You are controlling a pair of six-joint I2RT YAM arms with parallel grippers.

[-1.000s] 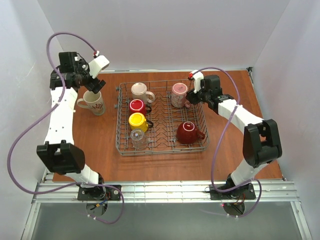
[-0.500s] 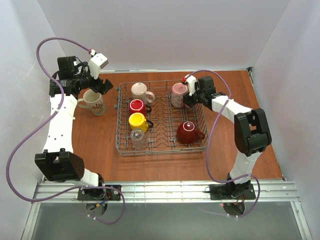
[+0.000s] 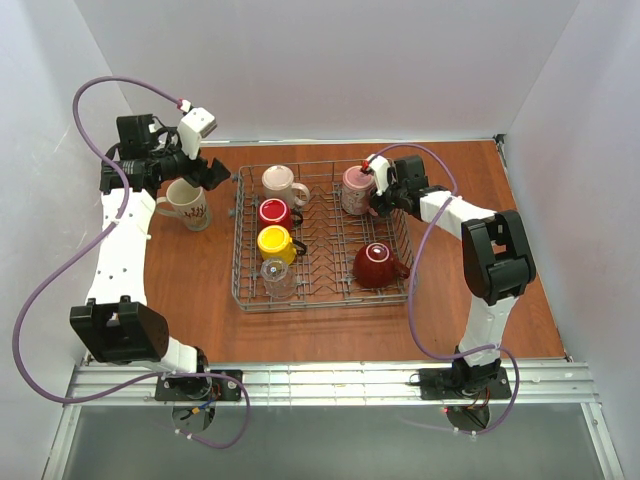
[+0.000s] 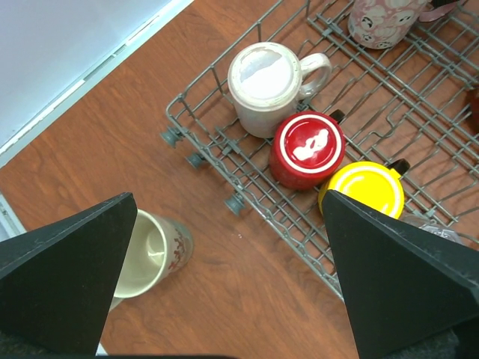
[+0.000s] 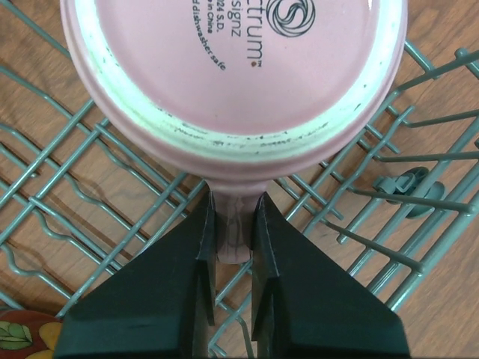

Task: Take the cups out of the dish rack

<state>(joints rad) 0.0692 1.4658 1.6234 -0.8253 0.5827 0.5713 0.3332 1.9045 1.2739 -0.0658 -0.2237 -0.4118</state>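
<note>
The right gripper [image 5: 233, 217], moved in since a second ago, clamps the handle of the upside-down pink ceramic mug [image 5: 233, 67] near the worktop's far edge.

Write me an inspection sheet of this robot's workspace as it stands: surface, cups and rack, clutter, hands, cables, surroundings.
Surface: brown wooden table, carrying the rack and one mug.
Job's things: grey wire dish rack holds a cream ceramic mug, red ceramic mug, yellow ceramic mug, clear glass, pink ceramic mug and dark red ceramic mug; a beige patterned mug stands upright on the table left of the rack.
Clutter: nothing seen.
Hands: left hand open, holding nothing, above the rack's corner; right hand closed on the pink mug's handle.
Cables: purple cables loop loosely along both arms.
Surroundings: white walls; metal rail at the near edge.
</note>
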